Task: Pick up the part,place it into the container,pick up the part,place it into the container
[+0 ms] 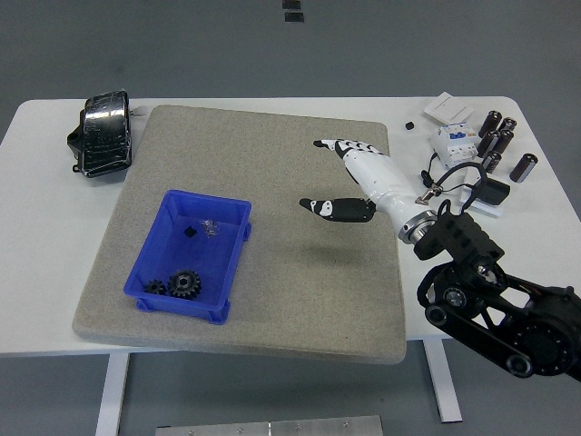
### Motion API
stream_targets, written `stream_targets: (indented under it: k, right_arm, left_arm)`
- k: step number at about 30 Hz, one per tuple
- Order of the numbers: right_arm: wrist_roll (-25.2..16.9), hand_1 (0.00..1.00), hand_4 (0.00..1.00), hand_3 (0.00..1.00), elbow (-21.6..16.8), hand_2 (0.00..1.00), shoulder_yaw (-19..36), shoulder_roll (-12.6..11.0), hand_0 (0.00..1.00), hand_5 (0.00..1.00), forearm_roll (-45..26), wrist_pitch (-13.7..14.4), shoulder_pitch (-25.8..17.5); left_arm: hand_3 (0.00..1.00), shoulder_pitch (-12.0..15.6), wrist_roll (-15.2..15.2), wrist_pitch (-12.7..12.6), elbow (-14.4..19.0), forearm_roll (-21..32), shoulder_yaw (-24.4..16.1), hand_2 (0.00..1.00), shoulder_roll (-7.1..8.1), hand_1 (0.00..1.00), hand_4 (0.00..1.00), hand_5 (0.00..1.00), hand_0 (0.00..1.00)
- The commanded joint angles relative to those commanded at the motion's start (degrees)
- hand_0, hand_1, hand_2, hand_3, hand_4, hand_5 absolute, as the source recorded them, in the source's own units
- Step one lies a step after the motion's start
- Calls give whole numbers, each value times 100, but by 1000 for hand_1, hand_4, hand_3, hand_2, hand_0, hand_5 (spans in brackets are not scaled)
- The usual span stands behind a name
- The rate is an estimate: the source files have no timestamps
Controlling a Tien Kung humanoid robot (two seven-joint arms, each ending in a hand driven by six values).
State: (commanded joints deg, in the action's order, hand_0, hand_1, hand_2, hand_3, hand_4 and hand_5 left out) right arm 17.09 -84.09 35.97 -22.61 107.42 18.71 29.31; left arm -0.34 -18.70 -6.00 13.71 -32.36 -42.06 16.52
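Note:
A blue container (160, 238) sits on the left part of the grey mat (290, 272). Two black gears (177, 284) lie in its near end, and small dark bits (201, 228) lie farther back in it. My right hand (340, 177) is white with black fingertips. It hovers over the right side of the mat, well right of the container, fingers spread and holding nothing. Its black arm (499, 309) comes in from the lower right. The left arm is out of view.
A black wrapped object (103, 132) lies at the table's far left. At the far right are several dark cylinders (501, 141), a white breaker-like unit (454, 143), a white card (449, 107), a black adapter with cable (486, 192) and a small black bit (410, 125).

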Motion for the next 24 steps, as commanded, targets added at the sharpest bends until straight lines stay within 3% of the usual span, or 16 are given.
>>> stream_targets:
  k: [11, 24]
  right_arm:
    - [300, 952, 891, 917, 544, 928, -1037, -68, 961, 479, 1414, -240, 301]
    - [327, 956, 903, 931, 1028, 934, -1844, 0, 963, 476, 1377, -329, 649]
  left_arm:
    - [569, -23, 12, -3, -1, 29, 26, 647, 13, 660, 719, 357, 682]
    - [569, -21, 16, 3, 1, -3, 35, 647, 28, 661, 716, 354, 681]
